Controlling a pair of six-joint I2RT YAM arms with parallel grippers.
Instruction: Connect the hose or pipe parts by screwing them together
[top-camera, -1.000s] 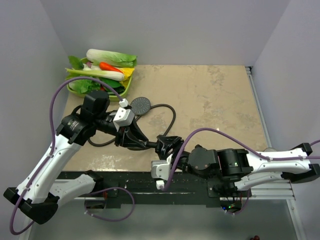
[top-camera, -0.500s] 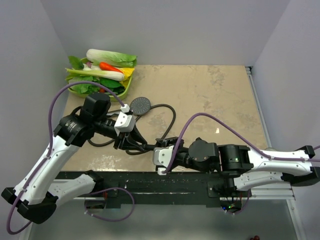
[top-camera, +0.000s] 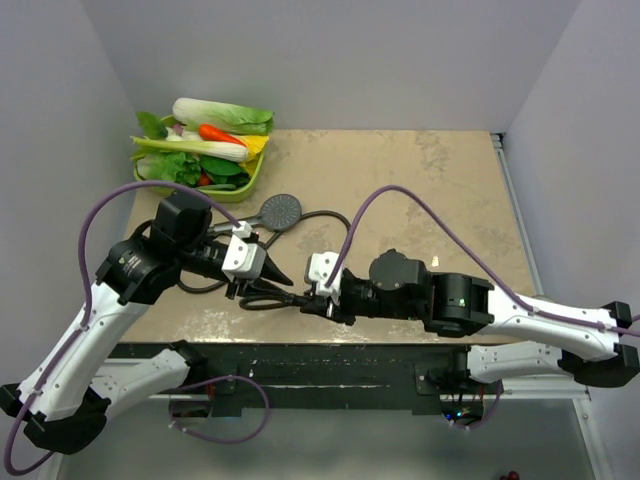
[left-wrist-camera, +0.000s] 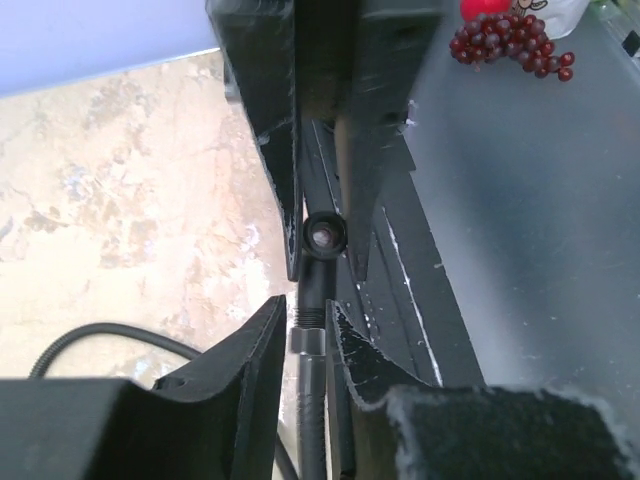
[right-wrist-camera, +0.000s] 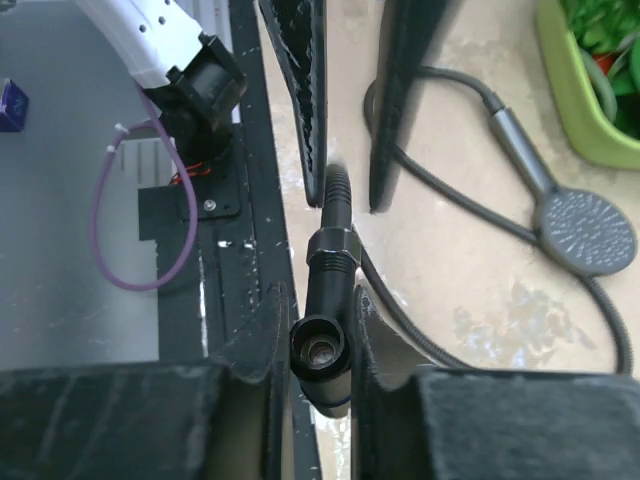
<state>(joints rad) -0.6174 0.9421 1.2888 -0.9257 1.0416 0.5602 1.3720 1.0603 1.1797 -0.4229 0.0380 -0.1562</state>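
The beige, marbled table (top-camera: 430, 200) sits between plain pale walls. Nearest the arm bases, just past the black mounting rail (top-camera: 300, 365) and well short of the shower head (top-camera: 282, 210), the two grippers meet nose to nose. The right gripper (right-wrist-camera: 318, 296) is clamped on the fitting at the hose's end, whose open bore faces that wrist's camera. The left gripper (left-wrist-camera: 307, 312) pinches the hose (right-wrist-camera: 338, 192) just behind the collar, on the side toward the shower head.

Beyond them the rest of the hose loops across the table to the shower head, which lies face up with nothing gripping it. A length of hose runs on from its handle, but I cannot tell whether that joint is threaded. Farther back, beyond the head, stands a green tray (top-camera: 255, 178) of vegetables (top-camera: 215, 115).

The step in hand looks like screwing the fitting and the hose end together. Next, one arm must likely keep turning the fitting to tighten it.
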